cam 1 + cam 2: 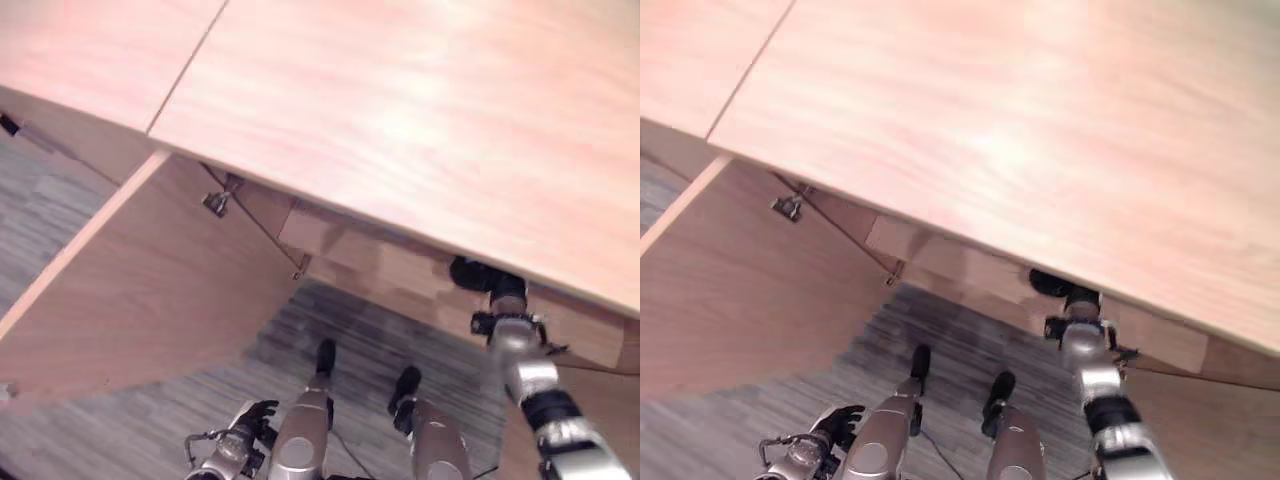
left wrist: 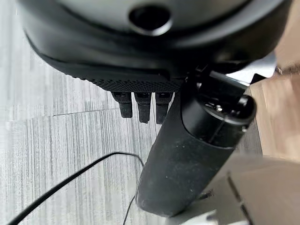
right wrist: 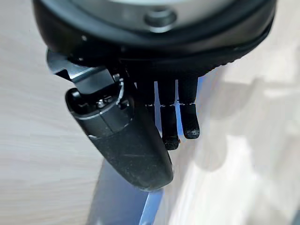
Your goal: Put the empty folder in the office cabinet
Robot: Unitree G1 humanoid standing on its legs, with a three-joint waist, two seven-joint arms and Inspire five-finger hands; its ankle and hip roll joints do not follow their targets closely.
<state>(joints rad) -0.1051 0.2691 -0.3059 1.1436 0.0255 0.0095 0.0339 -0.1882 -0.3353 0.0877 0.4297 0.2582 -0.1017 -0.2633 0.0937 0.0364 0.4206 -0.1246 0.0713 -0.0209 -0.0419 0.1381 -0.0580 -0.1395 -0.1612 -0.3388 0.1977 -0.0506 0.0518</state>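
Note:
My right hand (image 1: 478,272) reaches under the wooden top (image 1: 400,120) into the open office cabinet, and most of it is hidden by the top's front edge. In the right wrist view, a blue folder (image 3: 119,206) shows beyond the hand's thumb (image 3: 126,145) and its fingers (image 3: 180,122), against pale wooden panels. My left hand (image 1: 255,415) hangs low beside the legs with relaxed fingers and holds nothing. It also shows over the grey floor (image 2: 56,154) in the left wrist view.
The cabinet door (image 1: 150,290) stands swung open at the left, with a metal hinge (image 1: 216,204) near its upper corner. A seam splits the wooden top at the far left. Grey striped carpet (image 1: 350,340) lies in front of the cabinet.

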